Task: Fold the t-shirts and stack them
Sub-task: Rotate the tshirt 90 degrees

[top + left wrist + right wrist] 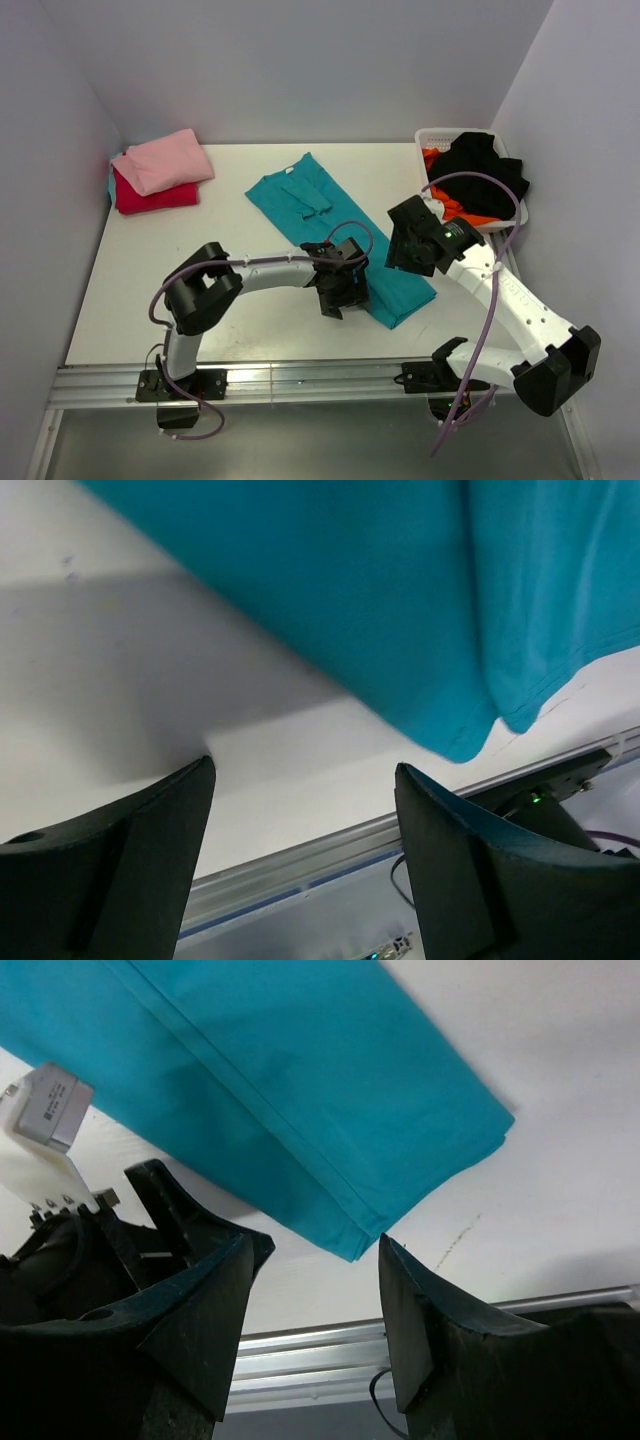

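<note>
A teal t-shirt [318,215], folded into a long strip, lies diagonally across the middle of the table. Its near end shows in the left wrist view [380,600] and the right wrist view [300,1090]. My left gripper [338,295] is open and empty at the strip's near left edge, with only bare table between its jaws [305,810]. My right gripper [408,252] is open and empty high above the table by the strip's right edge. A folded pink shirt [165,158] lies on a folded red one [152,197] at the back left. A black shirt [480,165] and an orange one [455,207] fill the basket.
The white lattice basket [438,135] stands at the back right against the wall. The table's metal front rail [300,380] runs just below both grippers. Walls close in the left, back and right sides. The left arm's wrist [60,1130] shows in the right wrist view.
</note>
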Robot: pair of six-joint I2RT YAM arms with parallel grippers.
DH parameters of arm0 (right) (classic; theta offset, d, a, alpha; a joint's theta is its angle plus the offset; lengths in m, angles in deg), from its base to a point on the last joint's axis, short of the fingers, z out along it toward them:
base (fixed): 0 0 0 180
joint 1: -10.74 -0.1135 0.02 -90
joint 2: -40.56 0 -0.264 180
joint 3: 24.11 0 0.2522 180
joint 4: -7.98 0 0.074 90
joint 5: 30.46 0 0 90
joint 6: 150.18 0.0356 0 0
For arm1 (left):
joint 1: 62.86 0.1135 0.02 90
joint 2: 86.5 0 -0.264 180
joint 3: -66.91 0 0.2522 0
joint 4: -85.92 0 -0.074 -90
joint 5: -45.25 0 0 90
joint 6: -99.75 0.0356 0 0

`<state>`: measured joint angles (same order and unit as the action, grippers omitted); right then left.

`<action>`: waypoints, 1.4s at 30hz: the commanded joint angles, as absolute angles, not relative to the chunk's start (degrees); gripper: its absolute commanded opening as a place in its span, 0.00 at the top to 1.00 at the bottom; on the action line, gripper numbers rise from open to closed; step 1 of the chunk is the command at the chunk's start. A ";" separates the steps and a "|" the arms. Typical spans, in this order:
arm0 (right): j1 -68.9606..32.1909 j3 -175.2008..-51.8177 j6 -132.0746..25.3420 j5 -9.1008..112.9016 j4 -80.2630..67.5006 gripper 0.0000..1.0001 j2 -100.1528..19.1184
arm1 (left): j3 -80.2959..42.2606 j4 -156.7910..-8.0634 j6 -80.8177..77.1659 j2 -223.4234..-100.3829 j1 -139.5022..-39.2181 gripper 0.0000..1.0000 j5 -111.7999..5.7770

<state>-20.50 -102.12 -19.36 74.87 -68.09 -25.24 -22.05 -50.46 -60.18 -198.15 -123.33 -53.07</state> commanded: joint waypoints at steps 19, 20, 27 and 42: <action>-15.36 -97.21 -24.14 74.48 -67.31 0.40 -19.91 | -39.13 -43.67 -60.12 -215.43 -123.77 0.50 -52.57; -15.01 -96.85 -24.32 74.40 -67.31 0.40 -19.30 | -39.22 -43.85 -60.03 -216.13 -123.77 0.58 -52.83; -13.17 -94.21 -25.29 73.87 -66.96 0.40 -16.39 | -38.79 -42.88 -59.24 -217.19 -123.77 1.00 -52.48; -12.72 -92.37 -24.67 62.28 -62.13 0.45 -16.04 | -4.25 -38.84 -62.57 -183.98 -121.13 1.00 -40.62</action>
<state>-13.09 -93.77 -24.91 65.80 -64.99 -17.22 -7.73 -43.13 -61.03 -187.31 -121.23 -46.01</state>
